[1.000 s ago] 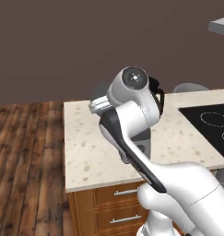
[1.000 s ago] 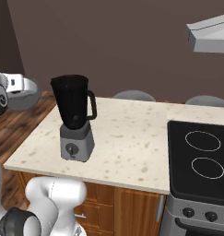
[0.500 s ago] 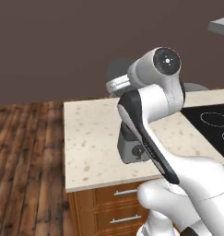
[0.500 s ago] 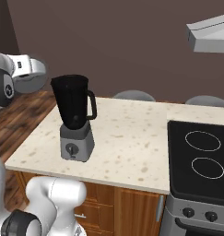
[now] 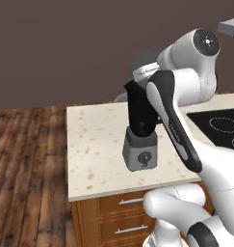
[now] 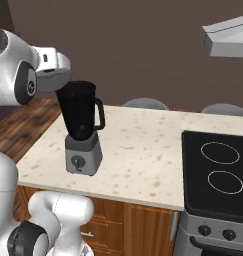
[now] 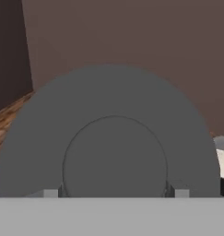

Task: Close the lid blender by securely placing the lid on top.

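You are looking at a speckled beige bench (image 6: pixel 143 150) in a rendered kitchen. The blender (image 6: pixel 82 127) stands upright near the bench's left end, toward its front edge: a black tapered jar on a grey boxy base with a front knob. In the right base view its handle sticks out toward the black cooktop (image 6: pixel 220 172), which sits at the bench's right end, well apart from the blender.

The lid (image 7: pixel 109 138), a dark grey round disc with a raised centre circle, is up in the air at the end of the arm, not on the jar. In the left base view the lid (image 5: pixel 146 61) shows as a grey disc above and just behind the jar's rim; in the right base view the white wrist hangs just beside the rim, on its left.

In the hand view the lid lies right in front of the camera. The fingers (image 7: pixel 169 190) flank its raised centre on either side, pinching the lid.

Two grey chair backs (image 6: pixel 145 103) rise behind the bench's far edge.
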Tool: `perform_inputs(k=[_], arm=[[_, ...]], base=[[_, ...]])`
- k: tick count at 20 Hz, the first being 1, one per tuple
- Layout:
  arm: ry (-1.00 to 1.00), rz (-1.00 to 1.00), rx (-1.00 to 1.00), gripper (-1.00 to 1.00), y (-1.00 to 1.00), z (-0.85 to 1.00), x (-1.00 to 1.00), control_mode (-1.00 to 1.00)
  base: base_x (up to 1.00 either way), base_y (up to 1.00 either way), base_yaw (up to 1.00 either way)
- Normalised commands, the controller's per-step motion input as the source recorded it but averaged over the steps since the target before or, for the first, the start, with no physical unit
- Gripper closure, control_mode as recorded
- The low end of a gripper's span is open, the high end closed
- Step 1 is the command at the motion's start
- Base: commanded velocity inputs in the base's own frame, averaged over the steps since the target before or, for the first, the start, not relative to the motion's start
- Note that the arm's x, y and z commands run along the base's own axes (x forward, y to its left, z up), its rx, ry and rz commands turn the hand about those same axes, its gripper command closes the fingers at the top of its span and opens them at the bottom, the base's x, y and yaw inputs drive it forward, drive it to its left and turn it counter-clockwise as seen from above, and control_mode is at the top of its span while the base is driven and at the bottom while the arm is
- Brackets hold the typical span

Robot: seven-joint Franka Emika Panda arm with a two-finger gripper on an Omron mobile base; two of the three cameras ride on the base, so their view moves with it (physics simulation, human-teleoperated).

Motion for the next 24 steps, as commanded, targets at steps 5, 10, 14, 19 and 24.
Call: perform_inputs(k=[5, 10, 14, 19, 24], arm=[[0.09, 0.01, 0.1, 1.0, -0.34, 0.0, 0.31, -1.0], [0.13, 0.02, 0.02, 1.0, -0.14, -0.04, 0.41, -1.0], [0.13, 0.03, 0.0, 1.0, 0.0, -0.03, 0.47, -1.0], [0.23, 0.03, -0.06, 1.0, 0.02, -0.02, 0.52, -1.0], [0.23, 0.05, -0.09, 1.0, 0.01, -0.19, 0.41, -1.0]], base=[[0.0, 0.0, 0.0], [0.0, 0.0, 0.0], [0.0, 0.0, 0.0], [0.0, 0.0, 0.0], [0.0, 0.0, 0.0]])
